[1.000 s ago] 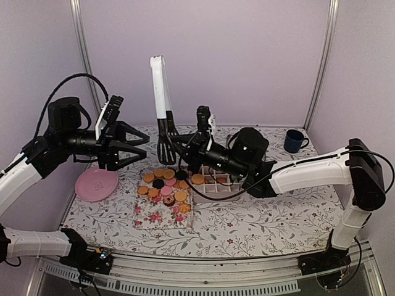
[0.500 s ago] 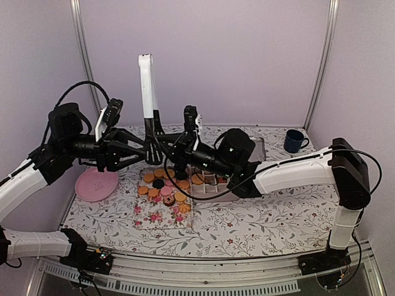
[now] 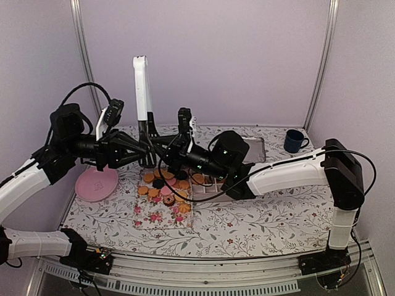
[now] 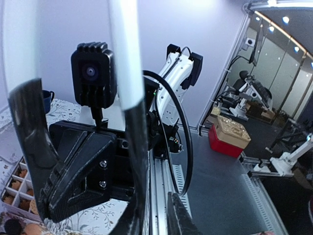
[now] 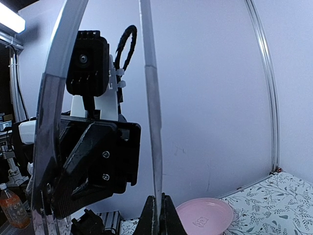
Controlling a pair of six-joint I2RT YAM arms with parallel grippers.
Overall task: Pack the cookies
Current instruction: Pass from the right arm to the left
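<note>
Cookies (image 3: 163, 185) lay below the right claw (image 3: 157, 140), which pinched the upright tongs (image 3: 142, 92). The left claw (image 3: 139, 151) flanked the tongs' lower part; I could not tell whether it was clamped.

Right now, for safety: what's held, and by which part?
The right end effector grips the white-handled utensil by its black lower part. Left end effector: unclear.

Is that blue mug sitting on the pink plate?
No, the blue mug stands by the far right corner; the pink plate lies at the left.

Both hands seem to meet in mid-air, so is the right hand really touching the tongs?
Touching. The right wrist view shows one arm of the tongs rising straight out from between the right hand's closed fingertips.
</note>
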